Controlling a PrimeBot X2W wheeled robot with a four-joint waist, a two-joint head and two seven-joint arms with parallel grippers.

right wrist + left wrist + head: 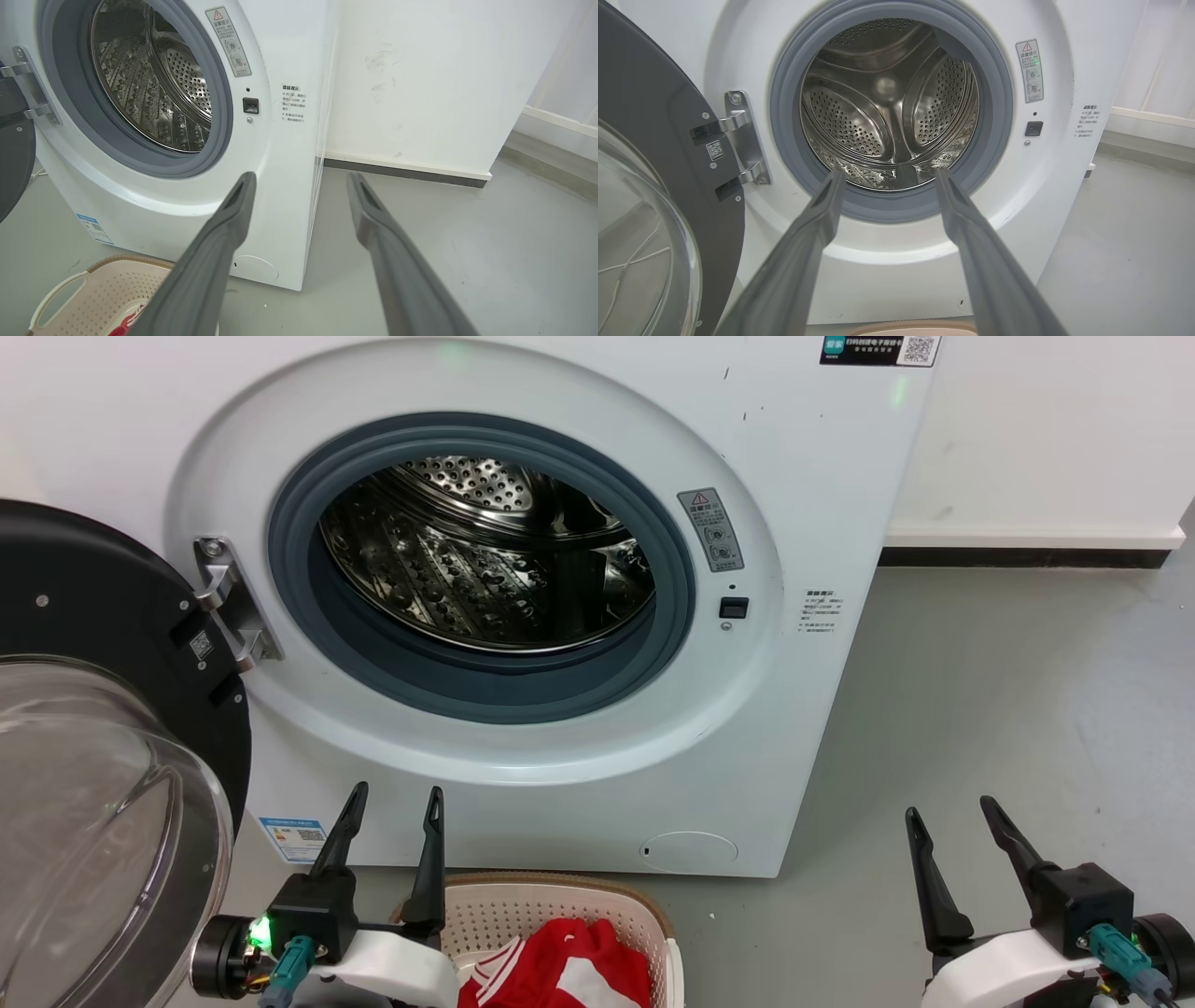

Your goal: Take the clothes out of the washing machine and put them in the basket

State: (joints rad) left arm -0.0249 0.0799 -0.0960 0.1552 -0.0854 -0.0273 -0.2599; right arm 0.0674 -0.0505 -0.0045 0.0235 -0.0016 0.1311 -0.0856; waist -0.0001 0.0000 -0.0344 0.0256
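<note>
The washing machine (pixel 803 476) takes the upper and middle part of the head view. Its black-rimmed glass door (pixel 103 616) is swung open at the left edge of the frame. Through the round grey-ringed opening, the dimpled steel wall of the drum (pixel 485 560) is seen plainly.

The basket (pixel 551 880) stands on the grey floor (pixel 1008 709) at the bottom centre of the frame, just in front of the machine's lower panel. The red clothes (pixel 569 971) with white patches lie inside it, touching the bottom edge of the frame.

The left claw (pixel 397 793) is at the lower left, near the left end of the basket. Its two fingers point up the frame, are spread wide and hold nothing. The right claw (pixel 948 807) is at the lower right over the floor, well apart from the basket. It is also spread wide and holds nothing.
</note>
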